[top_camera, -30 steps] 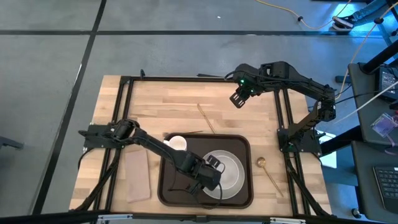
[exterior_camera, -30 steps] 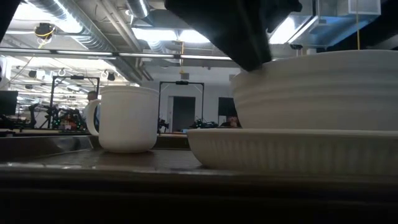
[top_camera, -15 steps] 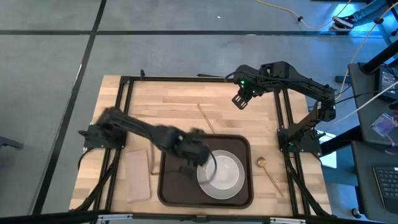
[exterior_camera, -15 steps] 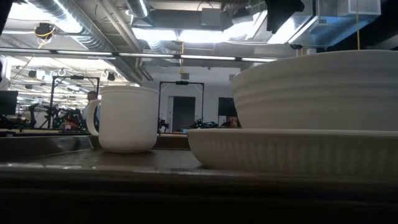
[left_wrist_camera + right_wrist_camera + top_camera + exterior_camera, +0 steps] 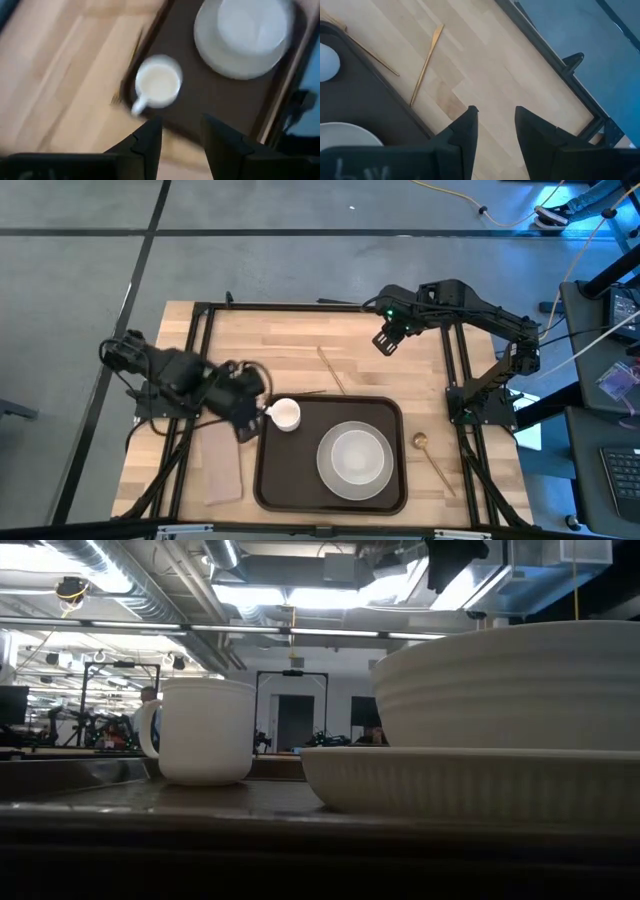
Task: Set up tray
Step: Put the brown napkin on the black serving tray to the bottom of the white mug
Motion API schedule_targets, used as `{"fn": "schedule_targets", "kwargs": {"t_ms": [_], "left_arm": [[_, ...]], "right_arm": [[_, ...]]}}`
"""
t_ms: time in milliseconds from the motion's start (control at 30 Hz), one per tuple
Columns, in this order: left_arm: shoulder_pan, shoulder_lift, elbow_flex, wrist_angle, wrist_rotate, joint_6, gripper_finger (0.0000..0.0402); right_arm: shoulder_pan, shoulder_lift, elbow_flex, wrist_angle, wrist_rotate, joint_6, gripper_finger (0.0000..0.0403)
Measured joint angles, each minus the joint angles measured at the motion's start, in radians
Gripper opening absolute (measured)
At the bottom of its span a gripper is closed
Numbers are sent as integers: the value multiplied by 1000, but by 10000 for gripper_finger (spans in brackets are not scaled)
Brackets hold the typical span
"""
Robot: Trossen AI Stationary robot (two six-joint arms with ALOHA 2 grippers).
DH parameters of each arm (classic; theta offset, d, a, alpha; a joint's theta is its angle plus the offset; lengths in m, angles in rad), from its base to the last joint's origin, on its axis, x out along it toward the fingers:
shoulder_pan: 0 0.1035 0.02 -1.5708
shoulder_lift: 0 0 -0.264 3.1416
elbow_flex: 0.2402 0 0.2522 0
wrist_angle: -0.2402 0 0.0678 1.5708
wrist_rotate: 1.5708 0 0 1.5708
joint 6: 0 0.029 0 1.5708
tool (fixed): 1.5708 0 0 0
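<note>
The dark brown tray (image 5: 290, 475) lies at the table's near middle. On it a white bowl (image 5: 355, 455) sits in a white plate (image 5: 326, 472), and a white mug (image 5: 286, 414) stands in the tray's far left corner. My left gripper (image 5: 245, 420) hangs open above the table just left of the mug, over the tray's left edge; its wrist view shows the mug (image 5: 157, 85) and the bowl (image 5: 250, 22) beyond the fingers (image 5: 150, 145). My right gripper (image 5: 383, 340) waits open above the table's far right part.
A tan napkin (image 5: 222, 463) lies left of the tray. A gold spoon (image 5: 433, 458) lies right of it. A gold utensil (image 5: 332, 370) and a thin one (image 5: 300, 393) lie on the wood beyond the tray's far edge. A black frame (image 5: 200, 340) borders the table.
My left gripper has left the bowl's rim, risen, and drawn back toward the table's left edge past the mug, rolling its wrist on the way. The bowl stays in the plate on the tray.
</note>
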Motion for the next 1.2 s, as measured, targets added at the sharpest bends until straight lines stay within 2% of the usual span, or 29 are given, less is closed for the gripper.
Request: {"fn": "schedule_targets", "kwargs": {"t_ms": [100, 267, 433, 500, 667, 767, 867, 1033, 1200], "left_arm": [[-63, -37, -157, 6, 25, -91, 130], [-154, -66, -402, 18, 151, -243, 155], [-204, -66, -609, 73, 280, -617, 187], [-221, -66, -685, 148, 323, -703, 197], [-256, -63, -844, 396, 325, -738, 210], [-273, -63, -925, 484, 328, -718, 212], [-286, -62, -996, 566, 362, -744, 212], [-293, -62, -1099, 723, 450, -873, 212], [-298, -40, -1177, 905, 474, -902, 212]], "right_arm": [[0, 0, -24, -3, 0, -1, 132], [0, 0, -84, 28, 0, -5, 132], [0, 0, -156, 63, -6, -4, 132], [0, 0, -182, 73, -8, -4, 132], [0, 1, -201, 77, -37, 0, 132], [1, 1, -195, 82, -61, 0, 132], [3, 1, -195, 89, -61, 0, 132], [3, 1, -194, 90, -62, 0, 132], [2, 1, -194, 90, -62, 0, 132]]}}
